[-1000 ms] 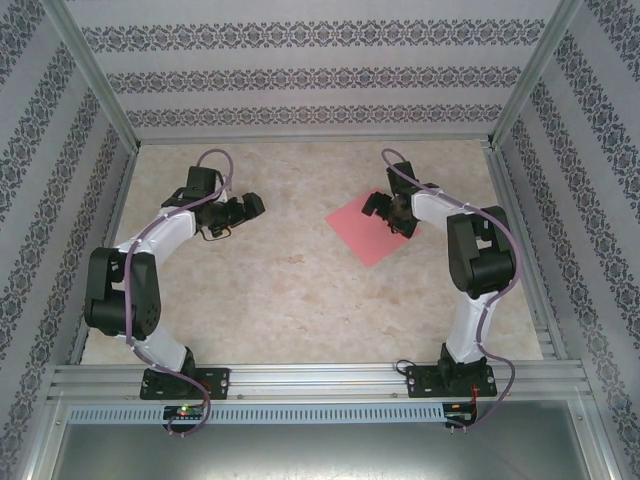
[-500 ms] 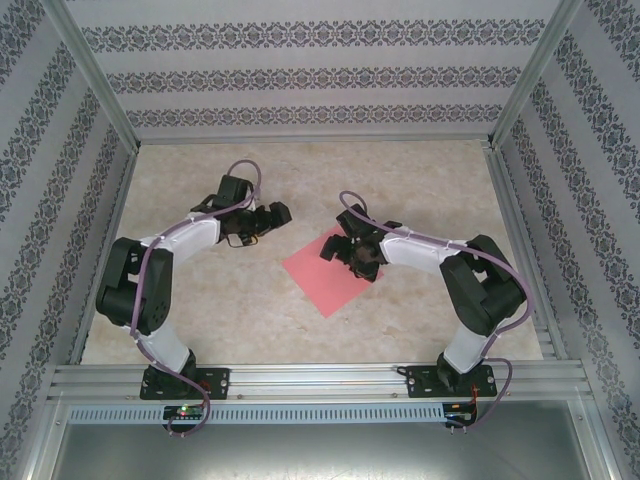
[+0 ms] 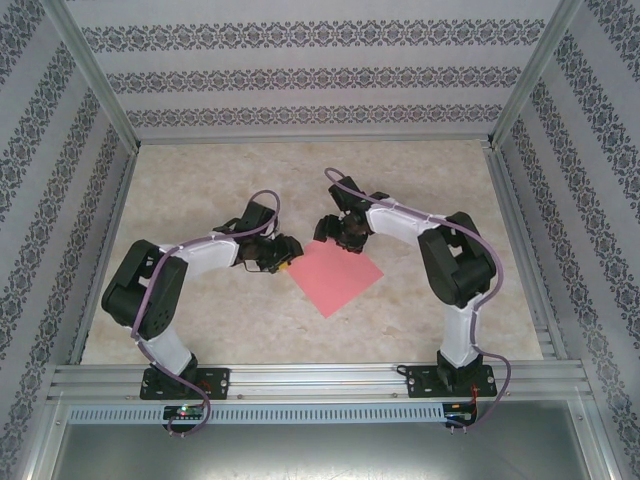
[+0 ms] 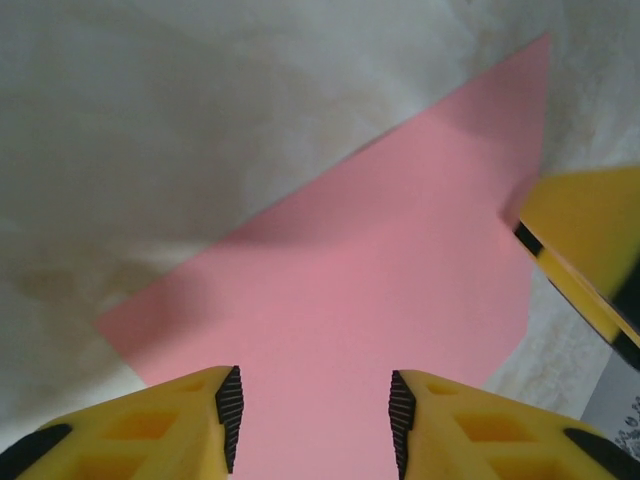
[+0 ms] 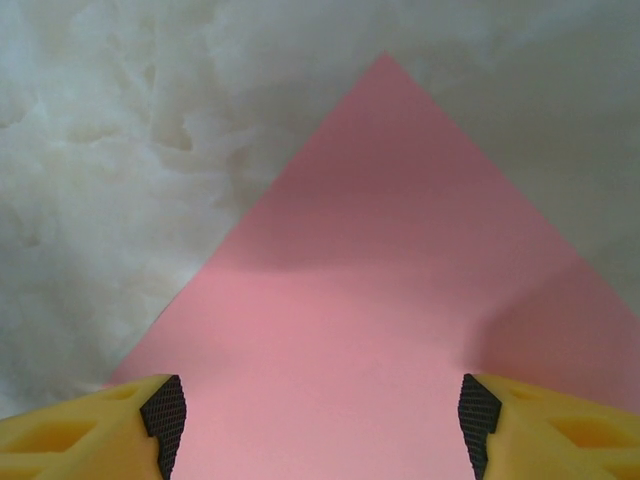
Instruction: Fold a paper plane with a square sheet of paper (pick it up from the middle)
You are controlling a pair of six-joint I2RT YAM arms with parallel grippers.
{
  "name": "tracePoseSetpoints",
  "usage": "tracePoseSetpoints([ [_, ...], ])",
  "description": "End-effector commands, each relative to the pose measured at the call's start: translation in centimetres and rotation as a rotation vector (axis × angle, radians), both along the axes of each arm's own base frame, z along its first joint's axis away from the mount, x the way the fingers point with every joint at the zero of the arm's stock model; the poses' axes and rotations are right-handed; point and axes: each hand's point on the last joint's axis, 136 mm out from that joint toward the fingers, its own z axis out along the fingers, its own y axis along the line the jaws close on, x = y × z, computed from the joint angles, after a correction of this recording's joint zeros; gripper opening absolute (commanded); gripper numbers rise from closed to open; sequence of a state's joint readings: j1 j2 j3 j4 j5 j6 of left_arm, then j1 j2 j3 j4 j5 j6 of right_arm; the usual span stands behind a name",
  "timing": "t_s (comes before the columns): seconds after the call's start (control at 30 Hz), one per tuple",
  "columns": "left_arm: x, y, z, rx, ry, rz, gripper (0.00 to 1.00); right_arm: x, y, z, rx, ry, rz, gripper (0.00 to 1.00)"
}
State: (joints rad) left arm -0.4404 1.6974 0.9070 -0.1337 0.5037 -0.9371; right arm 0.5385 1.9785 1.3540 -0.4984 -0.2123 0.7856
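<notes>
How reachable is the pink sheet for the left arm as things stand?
Probably yes. The left tool sits at the left corner of the square sheet of paper, jaws apart, bare paper flat ahead, nothing on it. The right tool sits at the far corner, so they might crowd each other.
</notes>
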Motion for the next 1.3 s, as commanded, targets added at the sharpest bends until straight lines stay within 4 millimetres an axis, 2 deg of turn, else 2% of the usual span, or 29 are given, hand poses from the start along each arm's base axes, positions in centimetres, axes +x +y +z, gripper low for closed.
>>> tracePoseSetpoints([
  [0.0,0.1,-1.4,-0.2,-0.014,0.033,-0.010,0.44,0.3,-0.3,-0.2,-0.015,0.022,0.027,0.74],
  [0.17,-0.4,-1.0,-1.9,0.054,0.096,-0.020,0.42,0.2,-1.0,-0.8,-0.037,0.041,0.007,0.75],
  [0.33,-0.2,-0.1,-3.1,0.143,0.122,-0.035,0.41,-0.8,-2.5,-1.5,-0.072,0.068,-0.024,0.75],
  [0.5,0.5,0.5,-3.9,0.214,0.127,-0.058,0.40,-2.2,-4.2,-2.1,-0.101,0.092,-0.080,0.76],
  [0.67,2.0,0.5,-4.2,0.233,0.119,-0.084,0.40,-2.9,-4.7,-2.3,-0.087,0.090,-0.120,0.76],
  [0.73,2.6,0.2,-3.9,0.230,0.103,-0.103,0.40,-2.3,-4.7,-1.6,-0.087,0.063,-0.103,0.76],
  [0.87,3.9,-0.9,-2.0,0.198,0.051,-0.145,0.41,-1.3,-4.1,1.5,-0.070,-0.020,-0.003,0.73],
  [0.93,4.7,-1.7,-0.4,0.147,0.011,-0.143,0.45,-1.7,-4.4,2.7,-0.118,-0.058,0.044,0.76],
  [1.0,5.6,-1.5,1.2,0.095,-0.023,-0.105,0.52,-2.6,-5.0,3.0,-0.193,-0.078,0.076,0.80],
  [1.1,6.9,0.3,2.6,0.040,-0.048,-0.029,0.59,-4.3,-5.6,3.1,-0.286,-0.087,0.128,0.89],
  [1.17,7.5,2.2,3.1,0.036,-0.057,0.020,0.65,-5.3,-5.2,3.3,-0.332,-0.104,0.180,0.98],
  [1.27,7.8,5.2,3.5,0.051,-0.062,0.077,0.76,-6.3,-4.0,3.4,-0.396,-0.130,0.262,0.98],
])
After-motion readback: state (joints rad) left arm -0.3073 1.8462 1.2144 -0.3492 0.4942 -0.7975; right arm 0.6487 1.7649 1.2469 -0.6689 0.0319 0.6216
